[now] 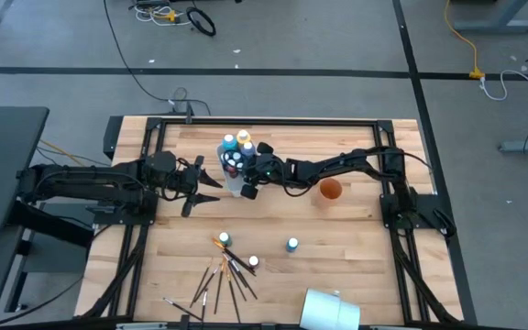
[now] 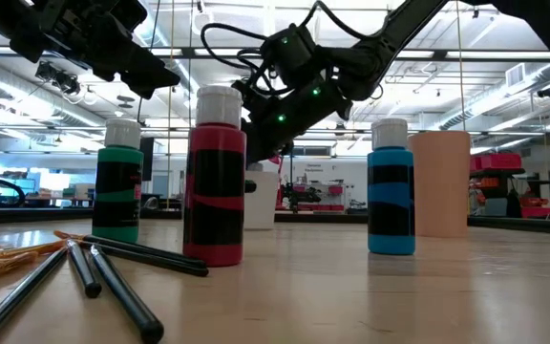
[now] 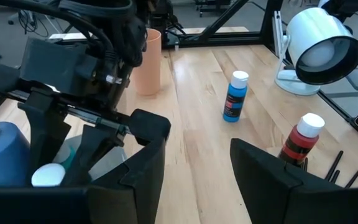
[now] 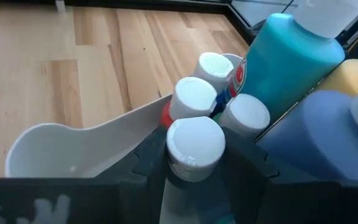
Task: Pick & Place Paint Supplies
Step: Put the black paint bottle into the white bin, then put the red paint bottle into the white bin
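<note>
Now | right gripper (image 4: pixel 194 163) clamps white-capped bottle (image 4: pixel 196 148) | probably over container (image 4: pixel 73 151)

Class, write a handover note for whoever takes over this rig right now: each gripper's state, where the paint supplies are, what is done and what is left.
Right gripper: shut on a white-capped bottle, over the clear container at the table's far middle, which already holds several bottles.
Left gripper: open, empty, waiting beside that container.
Done: a cluster of small bottles stowed, beside larger bottles.
Left: the red bottle, green bottle and blue bottle standing on the near table, and the brushes lying loose at the front.
</note>
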Controlling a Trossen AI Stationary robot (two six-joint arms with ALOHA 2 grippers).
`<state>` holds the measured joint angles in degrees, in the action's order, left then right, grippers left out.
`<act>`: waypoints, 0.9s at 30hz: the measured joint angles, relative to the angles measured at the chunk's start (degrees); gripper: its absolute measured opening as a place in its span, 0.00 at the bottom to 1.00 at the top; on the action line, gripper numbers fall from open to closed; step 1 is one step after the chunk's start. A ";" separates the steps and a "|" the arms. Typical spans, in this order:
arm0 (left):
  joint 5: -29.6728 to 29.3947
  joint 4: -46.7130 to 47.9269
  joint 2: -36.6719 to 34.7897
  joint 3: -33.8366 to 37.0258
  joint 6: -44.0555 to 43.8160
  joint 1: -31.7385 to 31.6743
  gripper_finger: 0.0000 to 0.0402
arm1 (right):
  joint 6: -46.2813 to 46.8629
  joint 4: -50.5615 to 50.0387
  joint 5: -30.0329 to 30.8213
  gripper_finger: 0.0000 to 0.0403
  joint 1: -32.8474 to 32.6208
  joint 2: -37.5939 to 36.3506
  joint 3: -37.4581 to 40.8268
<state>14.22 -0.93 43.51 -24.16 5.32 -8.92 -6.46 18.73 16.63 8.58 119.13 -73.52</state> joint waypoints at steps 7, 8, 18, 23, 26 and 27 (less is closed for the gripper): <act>0.00 0.00 0.00 0.02 0.03 0.01 0.48 | -1.79 2.11 0.42 0.33 0.22 0.26 0.15; 0.00 -0.02 0.00 -0.01 0.03 0.01 0.48 | -1.90 2.11 0.54 0.34 0.25 0.22 0.15; 0.00 0.10 -0.02 0.02 0.03 -0.01 0.48 | -3.06 1.98 1.10 0.47 0.27 -2.24 0.15; 0.01 0.19 -0.02 -0.01 0.03 0.02 0.48 | -3.13 1.17 0.94 0.48 -0.13 -4.11 0.15; 0.02 0.22 0.00 -0.01 -0.10 0.02 0.48 | -3.15 0.40 0.58 0.48 -0.78 -5.10 0.17; 0.00 0.16 -0.02 -0.01 -0.10 -0.01 0.48 | -3.17 0.58 0.40 0.48 -1.11 -5.50 0.18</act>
<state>14.22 -0.77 43.48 -24.16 5.21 -8.93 -9.63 19.32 17.04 7.46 113.63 -73.34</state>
